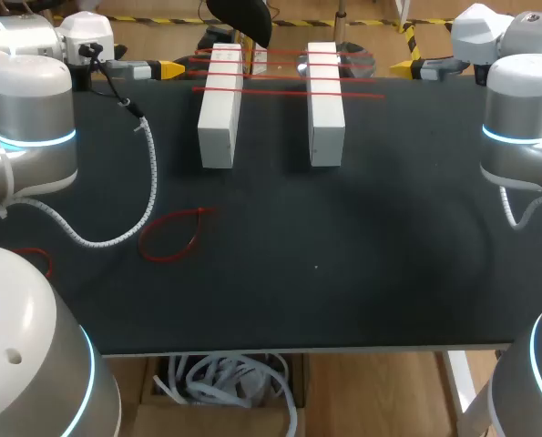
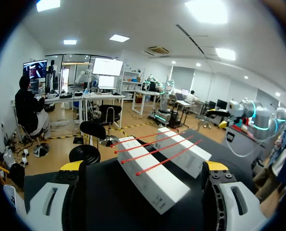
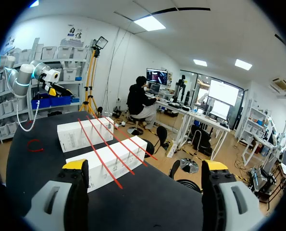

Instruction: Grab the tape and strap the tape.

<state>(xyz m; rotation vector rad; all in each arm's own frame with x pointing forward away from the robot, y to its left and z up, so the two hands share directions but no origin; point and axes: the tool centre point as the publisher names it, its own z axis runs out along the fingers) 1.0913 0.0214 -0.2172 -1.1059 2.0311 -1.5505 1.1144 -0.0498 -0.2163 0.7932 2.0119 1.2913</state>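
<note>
Two long white blocks lie side by side at the back of the black table. Several straight red tape straps lie across both. A loose red tape loop rests on the table left of centre, also visible in the right wrist view. My left gripper hovers open at the back left, facing the blocks and straps. At the back right my right gripper is open too, facing the blocks from the other side. Neither holds anything.
A white spiral-wrapped cable hangs from my left arm and drapes over the table's left part, close to the red loop. Another bit of red tape shows at the left edge.
</note>
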